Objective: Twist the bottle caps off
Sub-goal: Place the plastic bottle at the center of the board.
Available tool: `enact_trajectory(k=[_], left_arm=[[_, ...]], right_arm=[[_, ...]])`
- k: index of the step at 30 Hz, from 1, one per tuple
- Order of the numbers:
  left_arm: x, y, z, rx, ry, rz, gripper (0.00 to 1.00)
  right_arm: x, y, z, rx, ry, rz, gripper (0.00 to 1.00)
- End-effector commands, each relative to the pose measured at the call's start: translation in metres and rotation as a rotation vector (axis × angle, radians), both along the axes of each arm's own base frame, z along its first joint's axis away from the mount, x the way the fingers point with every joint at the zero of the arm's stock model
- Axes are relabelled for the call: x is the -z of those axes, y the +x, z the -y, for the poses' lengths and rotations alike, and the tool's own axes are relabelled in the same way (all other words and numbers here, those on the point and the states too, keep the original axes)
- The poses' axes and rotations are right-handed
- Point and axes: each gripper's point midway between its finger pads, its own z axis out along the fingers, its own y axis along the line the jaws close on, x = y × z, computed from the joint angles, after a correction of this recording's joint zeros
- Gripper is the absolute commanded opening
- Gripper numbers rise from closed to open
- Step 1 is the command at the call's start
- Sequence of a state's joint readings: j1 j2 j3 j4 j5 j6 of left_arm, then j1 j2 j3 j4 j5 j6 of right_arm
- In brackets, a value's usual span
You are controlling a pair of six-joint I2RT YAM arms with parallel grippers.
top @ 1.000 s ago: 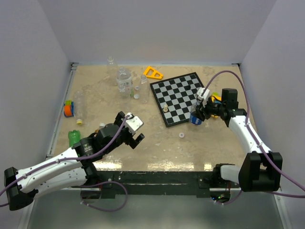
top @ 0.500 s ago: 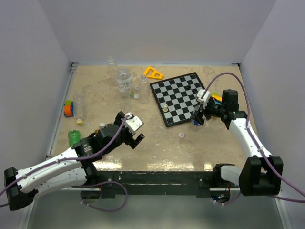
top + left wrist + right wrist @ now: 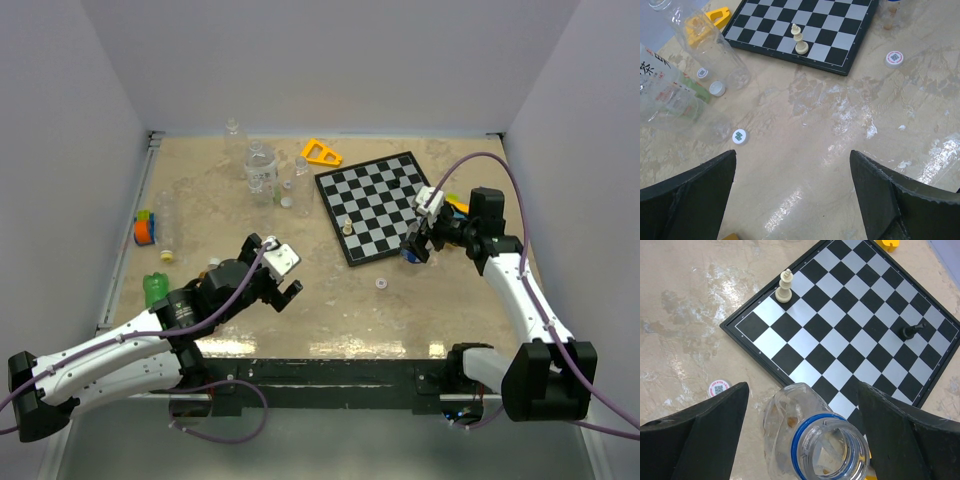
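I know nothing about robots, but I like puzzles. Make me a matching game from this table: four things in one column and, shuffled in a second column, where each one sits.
Things
1. white chess piece
2. bottle
3. pink-rimmed cap
4. yellow triangle

Places
A. between the right gripper's fingers
B. on the bare table, just off the board's near edge
C. on the table, beyond the board's far left corner
D. standing on a square of the board

Pairs: 1-D, 2-A, 3-B, 4-C
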State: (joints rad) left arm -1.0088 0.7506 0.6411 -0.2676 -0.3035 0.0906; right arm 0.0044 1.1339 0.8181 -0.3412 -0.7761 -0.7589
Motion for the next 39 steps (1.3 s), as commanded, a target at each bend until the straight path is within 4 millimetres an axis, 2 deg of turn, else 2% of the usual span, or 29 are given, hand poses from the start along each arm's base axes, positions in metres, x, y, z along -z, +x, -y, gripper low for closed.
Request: enact_trajectory(k=[1,11,29,39], left_arm=[[-0.009,0.003,0.000,-0.001,-0.025,0.032,1.00],[-0.008,0.003,0.000,-0.003,-0.024,0.031,1.00],[-0.009,0.003,0.000,-0.002,-0.024,0.031,1.00],[-0.009,0.004,0.000,-0.003,-0.026,0.031,1.00]], right_arm=[[-0.017,0.005,-0.002,0.001,0.018,0.046,0.92],[-0.032,0.009,0.000,0.009,0.013,0.085,0.95],[-0.073,0.007,-0.001,-0.020,-0.009,0.145,0.96],[-0.113,0.000,0.001,-0.026,-0.031,0.210,0.96]])
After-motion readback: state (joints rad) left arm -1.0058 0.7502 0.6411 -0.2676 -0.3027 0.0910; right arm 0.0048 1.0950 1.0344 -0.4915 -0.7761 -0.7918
